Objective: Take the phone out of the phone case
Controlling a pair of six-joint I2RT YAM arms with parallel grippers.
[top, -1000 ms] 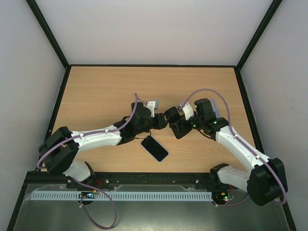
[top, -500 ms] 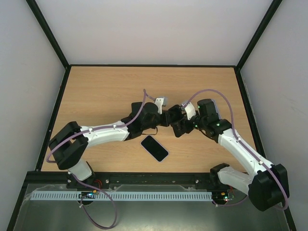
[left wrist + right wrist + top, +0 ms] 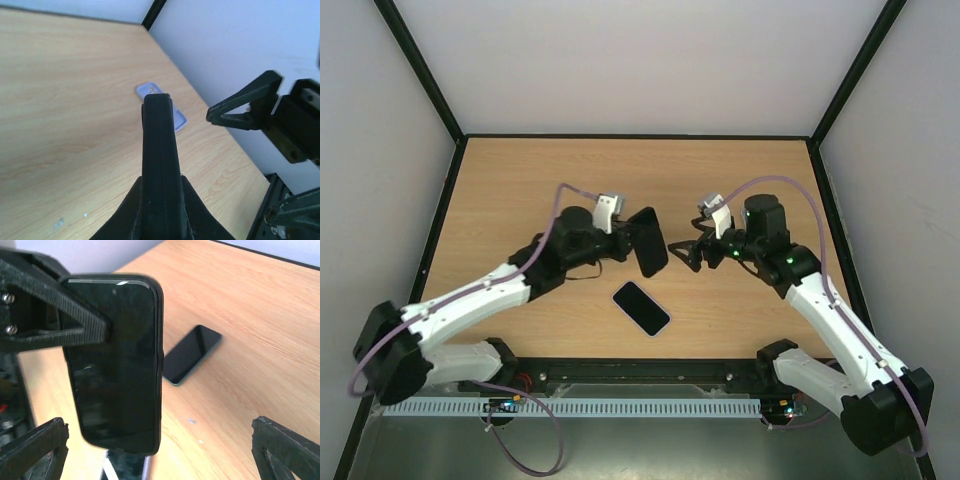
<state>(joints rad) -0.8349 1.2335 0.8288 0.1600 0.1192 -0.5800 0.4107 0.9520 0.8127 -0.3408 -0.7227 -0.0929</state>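
My left gripper (image 3: pixel 638 243) is shut on a black phone case (image 3: pixel 649 242) and holds it upright on edge above the table; it also shows in the left wrist view (image 3: pixel 160 150). In the right wrist view its glossy dark face (image 3: pixel 117 360) has a raised rim; I cannot tell whether a phone sits inside. A dark phone (image 3: pixel 641 308) with a pale blue edge lies flat on the table below, also seen in the right wrist view (image 3: pixel 192 354). My right gripper (image 3: pixel 688 250) is open and empty, just right of the held case, not touching it.
The wooden table (image 3: pixel 520 190) is enclosed by white walls with black frame posts. A black rail (image 3: pixel 640 372) runs along the near edge by the arm bases. My right gripper's open fingers (image 3: pixel 240 107) show in the left wrist view.
Both grippers met at the black case before. Now my right gripper has let go and opened, and my left arm has drawn back left with the case. The phone on the table has not moved.
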